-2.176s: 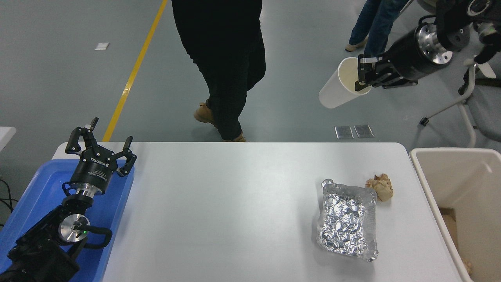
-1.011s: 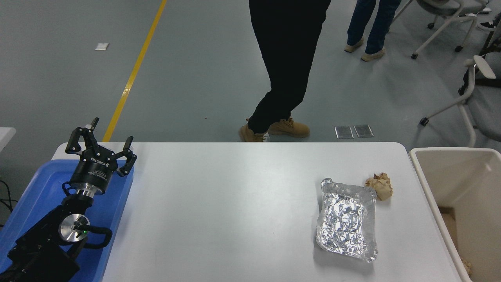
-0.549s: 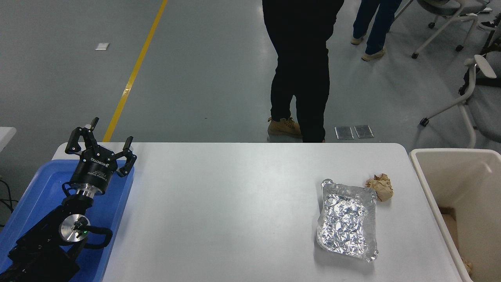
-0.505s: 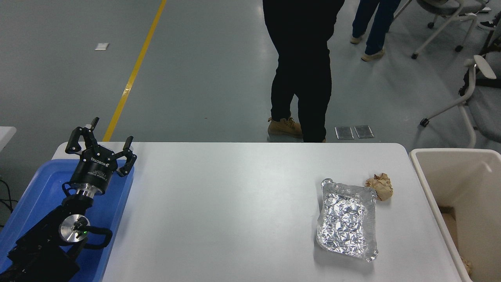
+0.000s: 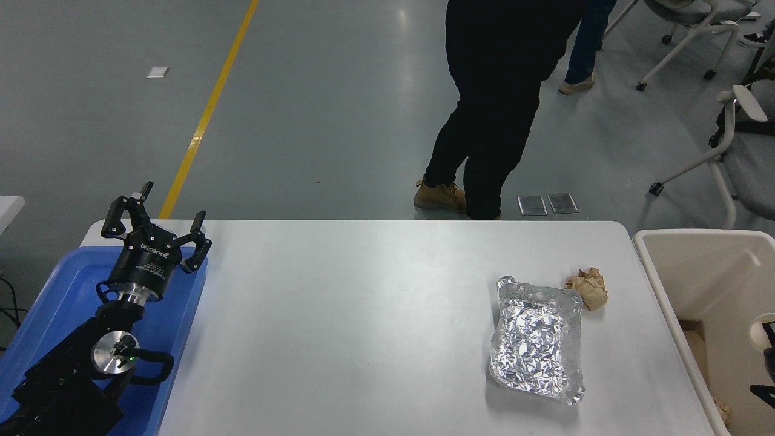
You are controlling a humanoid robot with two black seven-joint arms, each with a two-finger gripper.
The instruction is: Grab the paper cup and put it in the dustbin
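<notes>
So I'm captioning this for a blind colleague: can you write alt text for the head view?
At the right edge, a white paper cup and a sliver of the right gripper show above the beige dustbin. On the white table lie a foil tray and brown paper ball; the left gripper is parked over a blue tray.

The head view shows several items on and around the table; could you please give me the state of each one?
left gripper: open, parked above the blue tray.
right gripper: barely in view at the right edge, over the dustbin; state unclear.
paper cup: sliver of white rim showing inside the dustbin's outline.
foil tray: crinkled, lying on the table.
brown paper ball: crumpled, beside the foil tray.
</notes>
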